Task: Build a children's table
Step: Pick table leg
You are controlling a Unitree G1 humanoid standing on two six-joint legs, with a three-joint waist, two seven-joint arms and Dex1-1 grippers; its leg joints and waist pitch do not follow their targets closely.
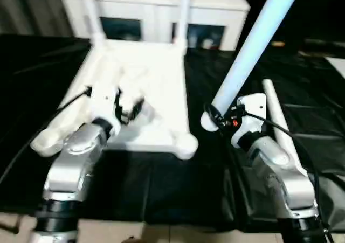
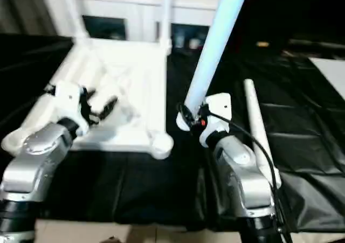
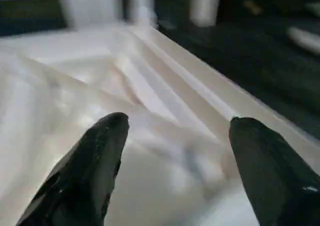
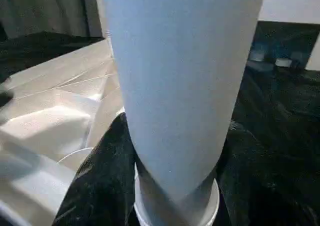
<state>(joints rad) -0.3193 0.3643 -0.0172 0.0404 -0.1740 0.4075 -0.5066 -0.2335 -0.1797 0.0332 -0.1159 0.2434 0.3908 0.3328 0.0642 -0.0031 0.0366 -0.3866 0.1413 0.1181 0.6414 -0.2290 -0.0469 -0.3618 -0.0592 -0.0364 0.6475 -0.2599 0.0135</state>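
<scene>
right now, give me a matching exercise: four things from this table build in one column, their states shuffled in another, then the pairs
Things:
1. left hand
2. right hand
3. spare leg
4. tabletop

States:
A. lying on the black cloth
B. upside down, two legs already standing in its far corners
C. open, over the ribbed underside
D. shut on a tilted leg

Pairs: 1-C, 2-D, 3-A, 4-B

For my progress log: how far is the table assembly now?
Two legs already stand in the far sockets of the upturned tabletop. The right gripper holds a third leg near the near-right socket. A fourth leg lies on the black sheet. The left gripper hovers open.
</scene>
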